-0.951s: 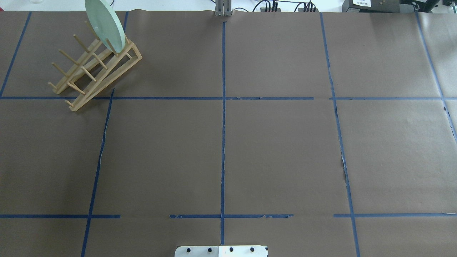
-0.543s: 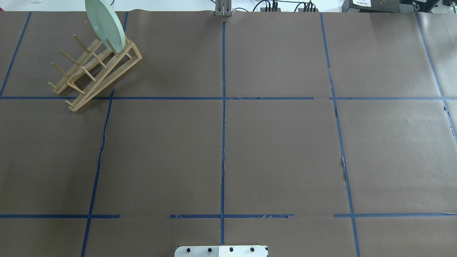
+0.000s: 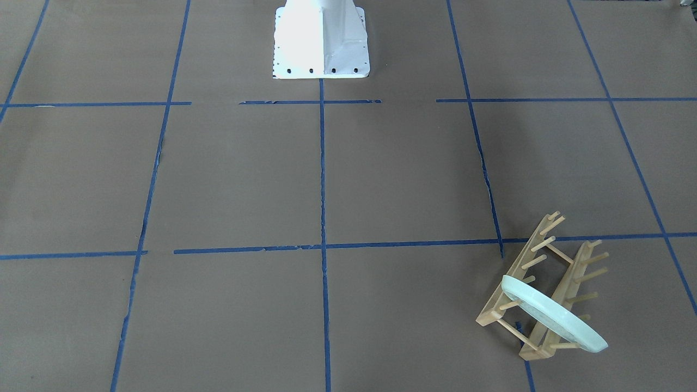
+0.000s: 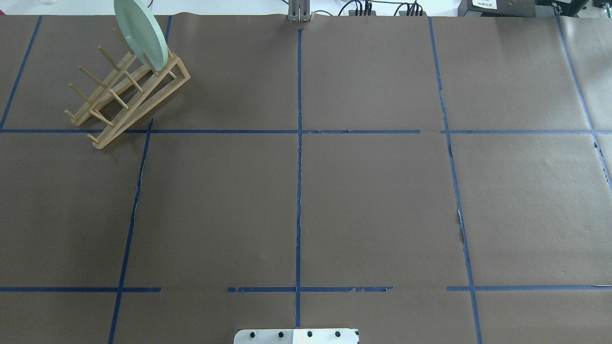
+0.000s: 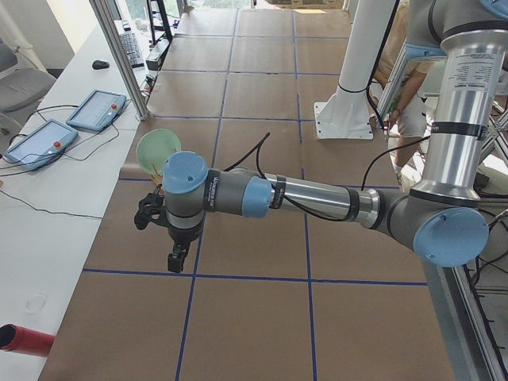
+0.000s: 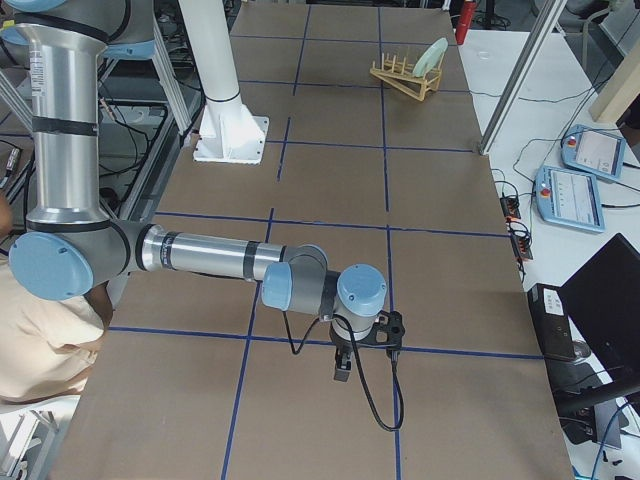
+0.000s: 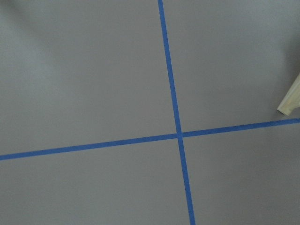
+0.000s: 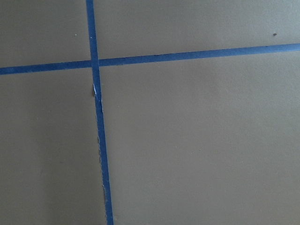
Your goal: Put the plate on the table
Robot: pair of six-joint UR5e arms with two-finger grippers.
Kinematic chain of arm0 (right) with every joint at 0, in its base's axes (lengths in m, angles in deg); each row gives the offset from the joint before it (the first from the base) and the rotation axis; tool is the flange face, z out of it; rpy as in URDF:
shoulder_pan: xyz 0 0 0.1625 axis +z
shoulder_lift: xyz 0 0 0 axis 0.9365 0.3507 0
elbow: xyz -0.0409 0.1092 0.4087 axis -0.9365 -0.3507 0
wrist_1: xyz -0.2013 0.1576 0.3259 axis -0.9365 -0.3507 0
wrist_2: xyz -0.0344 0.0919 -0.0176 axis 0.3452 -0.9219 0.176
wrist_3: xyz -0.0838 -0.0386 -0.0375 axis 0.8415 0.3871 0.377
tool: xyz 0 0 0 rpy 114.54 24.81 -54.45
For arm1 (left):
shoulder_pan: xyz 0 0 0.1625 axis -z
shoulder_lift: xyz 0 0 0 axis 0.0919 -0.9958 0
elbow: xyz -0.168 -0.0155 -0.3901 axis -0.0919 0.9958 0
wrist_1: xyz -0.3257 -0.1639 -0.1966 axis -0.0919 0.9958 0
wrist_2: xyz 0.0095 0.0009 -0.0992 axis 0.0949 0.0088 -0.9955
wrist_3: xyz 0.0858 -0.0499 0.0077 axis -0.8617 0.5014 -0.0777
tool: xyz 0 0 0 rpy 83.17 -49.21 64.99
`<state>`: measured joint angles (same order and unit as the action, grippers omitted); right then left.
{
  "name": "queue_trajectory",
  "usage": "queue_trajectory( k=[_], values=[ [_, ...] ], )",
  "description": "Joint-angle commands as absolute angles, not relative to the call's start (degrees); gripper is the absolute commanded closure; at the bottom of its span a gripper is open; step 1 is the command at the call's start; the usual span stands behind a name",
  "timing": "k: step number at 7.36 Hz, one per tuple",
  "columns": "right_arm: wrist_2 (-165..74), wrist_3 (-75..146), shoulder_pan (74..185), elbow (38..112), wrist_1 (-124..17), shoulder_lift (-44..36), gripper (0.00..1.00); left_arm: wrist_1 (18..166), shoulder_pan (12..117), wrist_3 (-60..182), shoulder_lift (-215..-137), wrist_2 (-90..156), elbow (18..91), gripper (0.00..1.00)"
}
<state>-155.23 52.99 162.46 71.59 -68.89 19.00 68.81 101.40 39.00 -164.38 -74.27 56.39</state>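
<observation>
The pale mint-green plate [image 4: 141, 33] stands on edge in the far end of a wooden peg rack [image 4: 126, 91] at the table's [image 4: 373, 200] far left. It also shows in the front view [image 3: 552, 316] and small in the side views [image 5: 156, 149] [image 6: 432, 55]. My left gripper [image 5: 176, 260] hangs above the table, short of the rack, seen only from the left side. My right gripper [image 6: 341, 372] hangs over the table's right part, seen only from the right side. I cannot tell whether either is open or shut.
The white robot base [image 3: 321, 41] stands at the table's near edge. A corner of the rack [image 7: 290, 98] shows at the right edge of the left wrist view. Tablets and cables lie on the white bench [image 5: 55, 135] beyond the table.
</observation>
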Motion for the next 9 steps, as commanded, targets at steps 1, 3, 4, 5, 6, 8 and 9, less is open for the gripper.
queue_trajectory(
  k=[1,3,4,5,6,8,9],
  values=[
    [-155.23,52.99,162.46,71.51,-68.89,19.00,0.00,84.39,101.34,47.13,-166.54,-71.46,52.44,0.00],
    [-155.23,52.99,162.46,71.60,-68.89,19.00,0.00,100.21,100.64,70.67,-166.89,-78.81,48.22,0.00],
    [-155.23,52.99,162.46,71.51,-68.89,19.00,0.00,106.89,98.37,73.81,-166.90,-80.24,48.54,0.00],
    [-155.23,52.99,162.46,71.51,-68.89,19.00,0.00,108.44,92.34,83.15,-167.50,-81.73,48.37,0.00],
    [-155.23,52.99,162.46,71.60,-68.89,19.00,0.00,111.76,90.28,95.42,-170.47,-81.75,47.76,0.00],
    [-155.23,52.99,162.46,71.51,-68.89,19.00,0.00,123.77,82.32,119.95,-174.60,-78.17,46.19,0.00],
    [-155.23,52.99,162.46,71.60,-68.89,19.00,0.00,125.75,79.22,128.77,-179.24,-72.40,42.87,0.00]
  ],
)
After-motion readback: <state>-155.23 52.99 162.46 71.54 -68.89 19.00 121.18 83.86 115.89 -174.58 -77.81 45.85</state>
